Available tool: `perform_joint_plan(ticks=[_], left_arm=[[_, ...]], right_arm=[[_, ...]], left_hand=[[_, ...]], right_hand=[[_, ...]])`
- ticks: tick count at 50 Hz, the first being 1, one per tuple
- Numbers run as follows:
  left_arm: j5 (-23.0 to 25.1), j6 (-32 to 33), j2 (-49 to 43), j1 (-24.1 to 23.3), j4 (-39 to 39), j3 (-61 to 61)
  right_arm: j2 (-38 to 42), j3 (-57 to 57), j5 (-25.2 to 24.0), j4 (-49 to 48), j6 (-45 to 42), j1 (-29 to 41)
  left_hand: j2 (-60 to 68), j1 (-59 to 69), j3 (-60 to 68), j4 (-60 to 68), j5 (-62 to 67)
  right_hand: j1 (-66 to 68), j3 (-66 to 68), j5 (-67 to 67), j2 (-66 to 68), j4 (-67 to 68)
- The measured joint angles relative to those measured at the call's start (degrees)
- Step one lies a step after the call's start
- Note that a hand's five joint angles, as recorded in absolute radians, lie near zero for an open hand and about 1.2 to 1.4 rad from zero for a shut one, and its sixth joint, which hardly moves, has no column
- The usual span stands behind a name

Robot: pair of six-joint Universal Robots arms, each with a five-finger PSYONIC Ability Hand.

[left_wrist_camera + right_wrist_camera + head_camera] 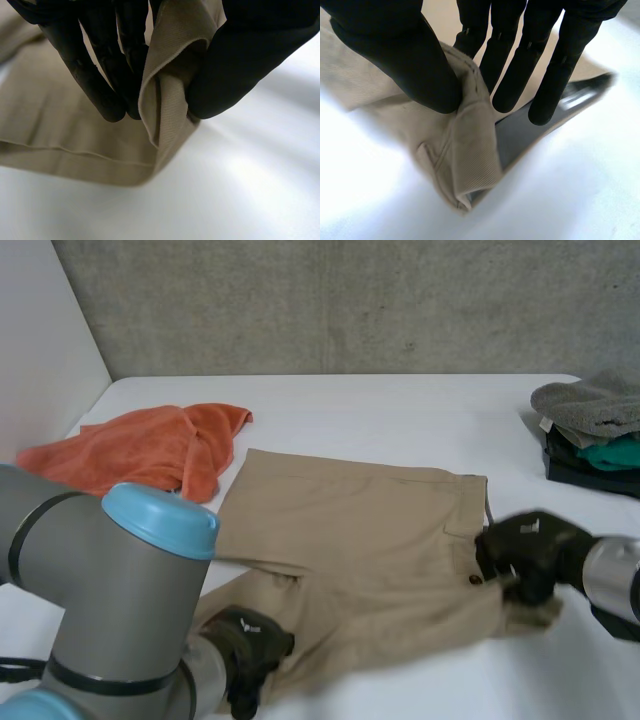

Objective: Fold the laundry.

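Observation:
Tan trousers (360,540) lie across the middle of the white table (400,420), spread open. My left hand (250,650) is at their near left end. In the left wrist view its thumb (235,75) and fingers (100,75) pinch a raised fold of the tan cloth (167,95) at the hem. My right hand (525,555) is at the waistband end on the right. In the right wrist view its thumb (405,60) and fingers (520,65) pinch the waistband corner (470,145), lifted off the table.
An orange towel (150,450) lies crumpled at the back left. A stack of folded clothes (595,430), grey on top, then teal and dark, sits at the right edge. A grey wall runs behind the table.

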Motion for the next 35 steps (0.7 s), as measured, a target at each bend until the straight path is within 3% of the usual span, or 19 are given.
perform_joint_plan(ticks=[3, 4, 9, 17, 24, 31, 32, 34, 35], left_arm=[[1.05, 2.71, 0.62, -0.42, -3.04, -0.97], [1.27, 4.2, 0.64, -0.48, -4.41, -1.23], [0.06, 8.09, -0.51, 0.88, -6.06, 0.36], [-5.64, 9.33, -4.37, 5.55, 2.65, 13.34], [-8.45, 11.02, -13.56, 9.13, 12.45, 32.02], [-9.05, 13.62, -26.44, 10.48, 13.34, 50.2], [-9.08, 13.85, -28.7, 10.61, 12.97, 53.06], [-9.22, 14.07, -32.71, 10.72, 12.14, 58.28], [-9.29, 14.07, -33.88, 10.72, 11.86, 59.9]], right_arm=[[-0.19, 1.64, -0.96, 5.81, -10.31, -1.1], [-0.01, 2.59, -1.43, 9.6, -17.34, -1.85], [2.02, 2.27, -1.56, 12.33, -24.14, -2.45], [6.17, -4.01, -1.0, -0.81, -8.18, -1.15], [9.75, -9.52, 2.19, -22.48, 8.65, 1.71], [17.44, -13.16, 7.28, -43.48, 14.32, 5.68], [19.0, -13.81, 7.87, -46.13, 14.22, 6.2], [23.37, -15.78, 9.41, -52.47, 13.02, 7.45], [24.76, -16.43, 9.97, -54.21, 12.36, 7.8]], left_hand=[[0.0, 0.0, 0.0, 0.01, 0.0], [0.0, 0.0, 0.0, 0.02, 0.0], [0.0, 0.0, 0.0, 0.03, 0.0], [0.03, 0.0, 0.09, 0.04, 0.0], [0.15, 0.0, 0.09, 0.05, 0.7], [-0.7, -0.39, -0.41, -0.54, 0.22], [-2.22, -1.53, -2.07, -2.37, -1.22], [-26.12, -28.28, -25.63, -26.18, -24.68], [-26.12, -28.28, -25.63, -26.18, -24.68]], right_hand=[[0.0, 0.0, 0.0, 0.0, 0.0], [0.0, 0.0, 0.0, 0.0, 0.0], [0.0, 0.0, 0.0, 0.0, 0.0], [0.0, 0.0, 0.01, 0.0, 0.0], [0.0, 0.0, 0.16, 0.0, 0.0], [0.0, 0.0, 0.33, 0.0, 0.01], [-4.25, -4.64, -3.36, -4.53, -4.55], [-22.39, -22.63, -22.53, -23.16, -22.28], [-30.7, -30.6, -30.82, -31.5, -30.23]])
